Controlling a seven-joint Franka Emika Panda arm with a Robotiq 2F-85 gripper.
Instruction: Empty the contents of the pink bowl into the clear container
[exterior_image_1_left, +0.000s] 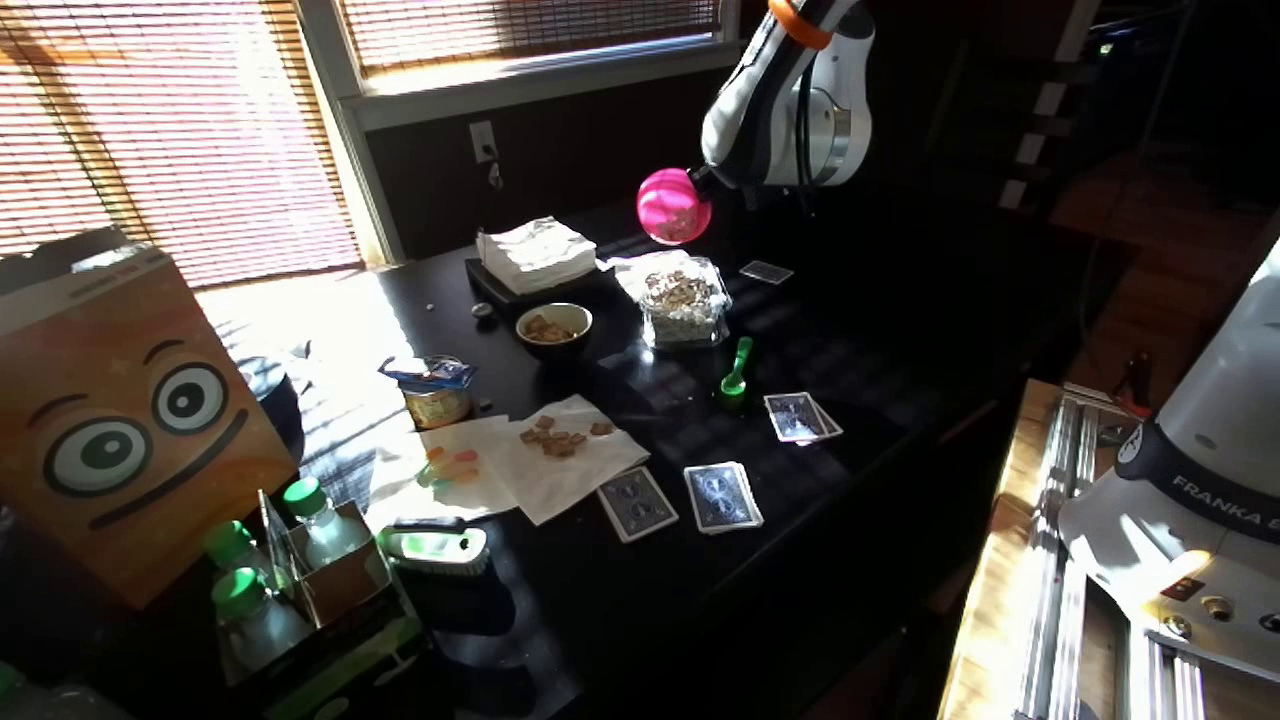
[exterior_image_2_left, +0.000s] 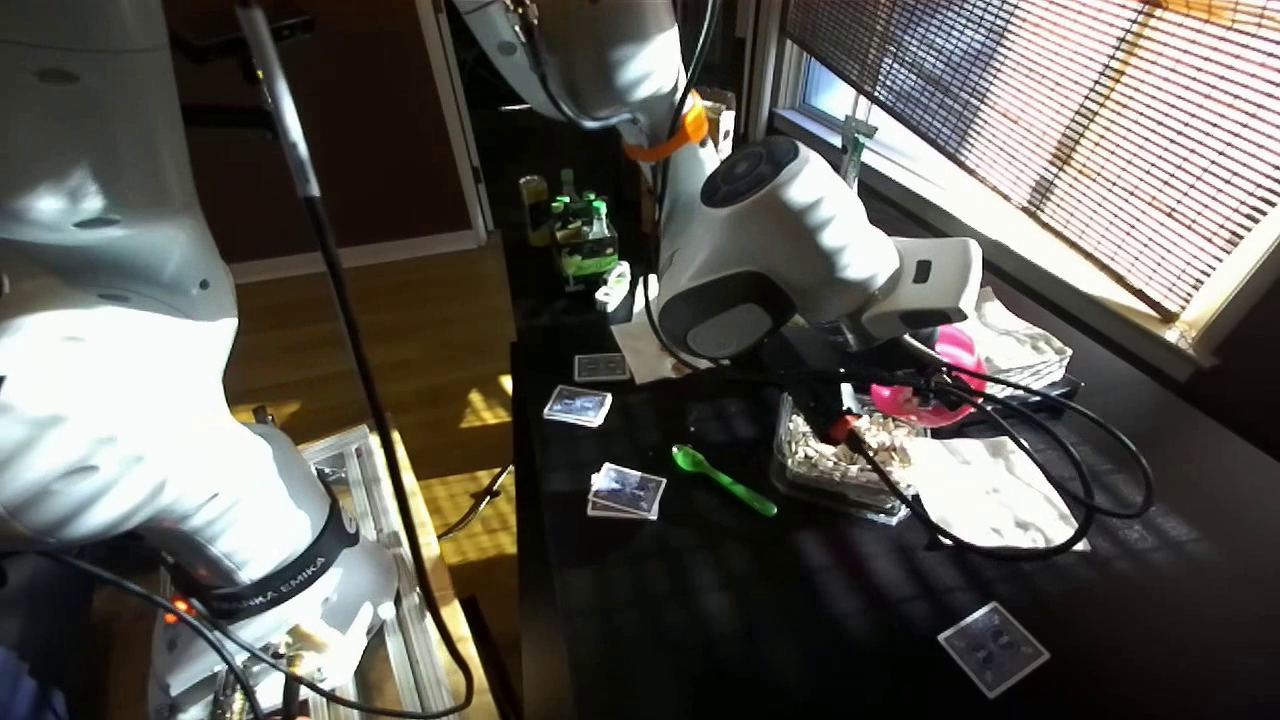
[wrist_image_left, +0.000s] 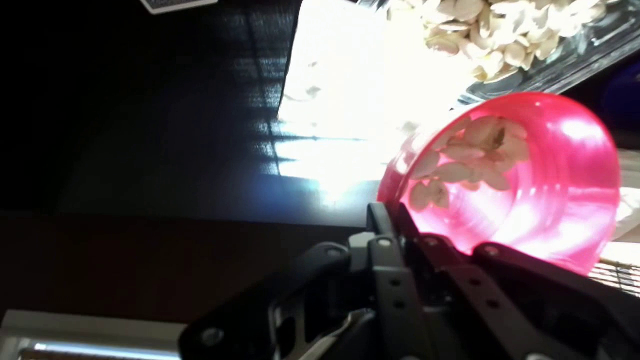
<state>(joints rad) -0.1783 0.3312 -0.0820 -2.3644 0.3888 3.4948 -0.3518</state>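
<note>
The pink bowl (exterior_image_1_left: 672, 203) is held in the air, tilted onto its side, above and behind the clear container (exterior_image_1_left: 690, 328). In the wrist view, several pale flat seeds lie inside the pink bowl (wrist_image_left: 565, 175). My gripper (wrist_image_left: 393, 215) is shut on the bowl's rim, one finger inside and one outside. The clear container is full of similar pale seeds; its wall also shows in an exterior view (exterior_image_2_left: 835, 490) and in the wrist view (wrist_image_left: 590, 65). In that exterior view, the arm and cables partly hide the pink bowl (exterior_image_2_left: 897, 402).
A white napkin (exterior_image_2_left: 1000, 490) lies beside the container. A napkin stack (exterior_image_1_left: 538, 255), a pale bowl of cereal pieces (exterior_image_1_left: 555, 325), a green spoon (exterior_image_1_left: 737, 370) and playing cards (exterior_image_1_left: 722, 497) are around it. Loose arm cables (exterior_image_2_left: 1135, 480) hang near the container.
</note>
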